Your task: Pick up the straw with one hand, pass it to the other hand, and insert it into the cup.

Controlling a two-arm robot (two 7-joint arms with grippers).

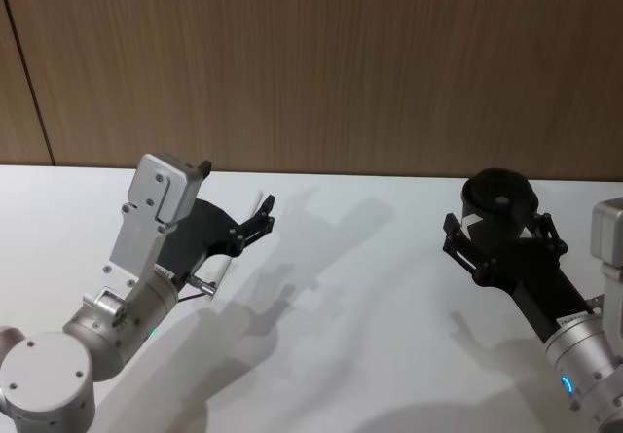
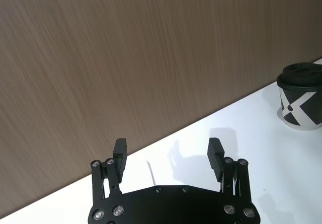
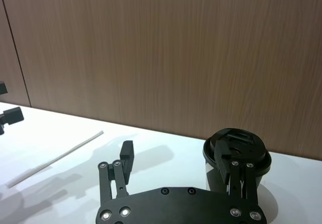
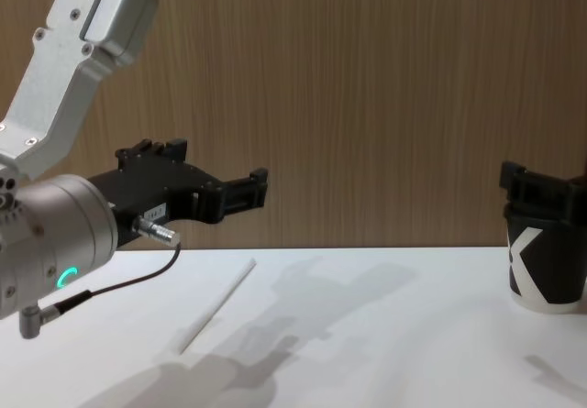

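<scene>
Closest to us is the left gripper (image 2: 167, 154), black and mounted on a thick silver wrist (image 4: 55, 243) with a green glowing ring. We see its two fingers (image 2: 119, 153) spread wide apart with nothing between them, and it hangs in the air well to the left of the cup (image 4: 546, 266). Below it, also well to the left of the cup, the straw (image 4: 215, 305) lies flat and untouched on the white table (image 4: 385, 335). It is a thin white tube set at a slant, its far end pointing toward the wood-panelled wall (image 4: 367, 78). In the left wrist view that far end shows on the table in the gap between the parted fingers. We find the right gripper (image 3: 175, 156) right at the cup, raised to about the height of its lid (image 3: 241, 141), its fingers likewise spread wide and gripping nothing. In the right wrist view one finger overlaps the cup's side, and we cannot tell whether it touches. The cup itself stands upright on the table close to the wall, black with a white K-like mark, its lid on.
</scene>
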